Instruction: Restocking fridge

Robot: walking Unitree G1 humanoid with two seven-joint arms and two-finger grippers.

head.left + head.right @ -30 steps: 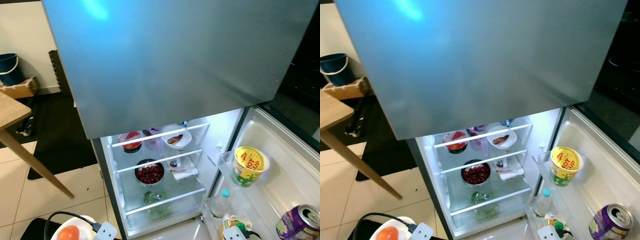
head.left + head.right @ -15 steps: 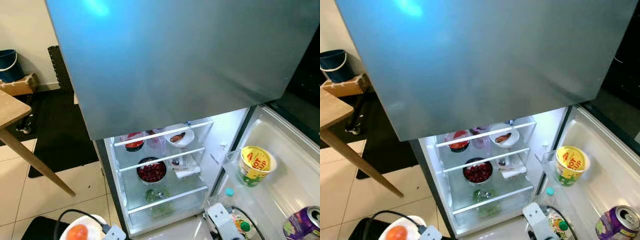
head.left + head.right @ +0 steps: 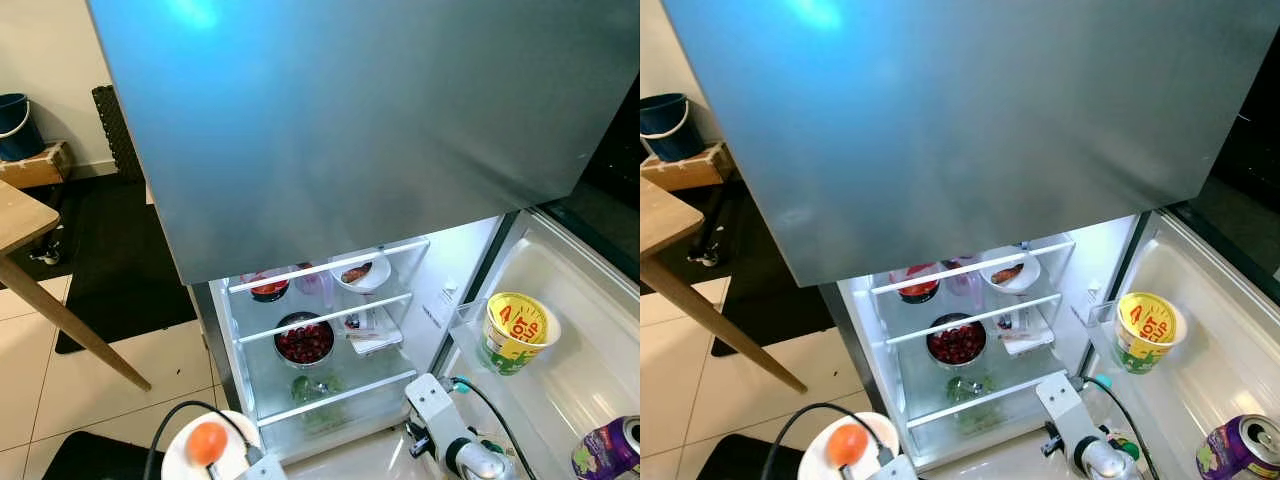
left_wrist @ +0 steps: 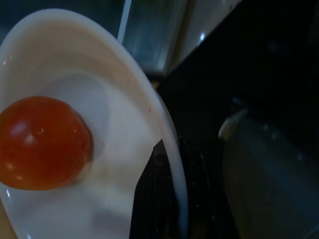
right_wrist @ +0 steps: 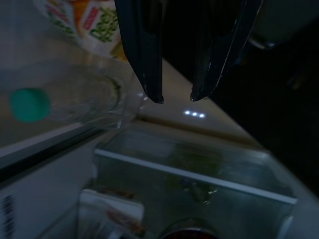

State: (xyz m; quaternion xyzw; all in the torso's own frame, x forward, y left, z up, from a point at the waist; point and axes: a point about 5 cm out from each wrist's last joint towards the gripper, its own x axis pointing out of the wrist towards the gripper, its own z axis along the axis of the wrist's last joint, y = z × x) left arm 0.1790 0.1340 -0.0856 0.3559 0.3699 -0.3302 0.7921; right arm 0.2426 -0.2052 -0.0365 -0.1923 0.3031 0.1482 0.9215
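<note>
Fridge [image 3: 330, 330]: we see its lower compartment open, door swung right.
Plate [image 3: 185, 455]: carrying a tomato [image 3: 207, 441], low, just left of the fridge's front edge.
Left end effector [image 4: 167, 199]: clamped on the plate's rim.
Right end effector [image 5: 177, 97]: fingers apart, empty, beside the fridge's bottom shelf edge.
</note>
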